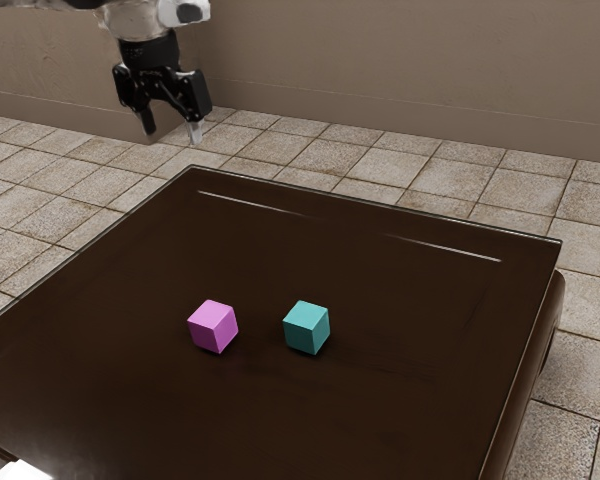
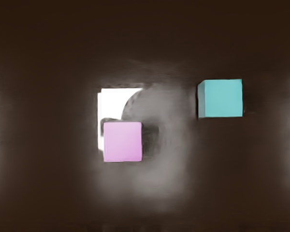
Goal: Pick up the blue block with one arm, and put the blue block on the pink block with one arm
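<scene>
Exterior view showed the end effector (image 1: pixel 170 128) in the upper left of the frame, fingers spread and empty, well apart from both blocks. Blue block (image 1: pixel 306 327) sat on the table (image 1: pixel 400 420) near centre frame, just right of the pink block (image 1: pixel 212 326), not touching.

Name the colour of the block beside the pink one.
The block is teal, a greenish blue; the wrist view shows it best.
</scene>
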`<state>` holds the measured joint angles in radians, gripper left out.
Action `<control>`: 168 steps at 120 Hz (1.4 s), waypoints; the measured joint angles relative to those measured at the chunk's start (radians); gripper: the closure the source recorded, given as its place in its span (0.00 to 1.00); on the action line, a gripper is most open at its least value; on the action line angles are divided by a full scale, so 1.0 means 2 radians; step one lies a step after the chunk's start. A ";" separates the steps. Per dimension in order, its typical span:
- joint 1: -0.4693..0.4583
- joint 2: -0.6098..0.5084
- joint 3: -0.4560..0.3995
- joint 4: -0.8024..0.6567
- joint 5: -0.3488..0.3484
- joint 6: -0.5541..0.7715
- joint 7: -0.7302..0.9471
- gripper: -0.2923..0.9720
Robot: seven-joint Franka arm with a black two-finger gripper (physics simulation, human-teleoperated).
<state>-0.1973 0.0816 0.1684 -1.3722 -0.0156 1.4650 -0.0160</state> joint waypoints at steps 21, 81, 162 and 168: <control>-0.025 -0.010 0.002 -0.133 -0.001 0.103 -0.009 0.25; -0.100 0.088 0.001 -0.204 -0.029 0.294 -0.028 0.25; -0.091 0.184 -0.001 -0.205 -0.036 0.409 -0.035 0.25; -0.091 0.191 -0.002 -0.205 -0.036 0.411 -0.036 0.25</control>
<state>-0.3796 0.4645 0.1653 -1.7814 -0.0879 2.2880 -0.0871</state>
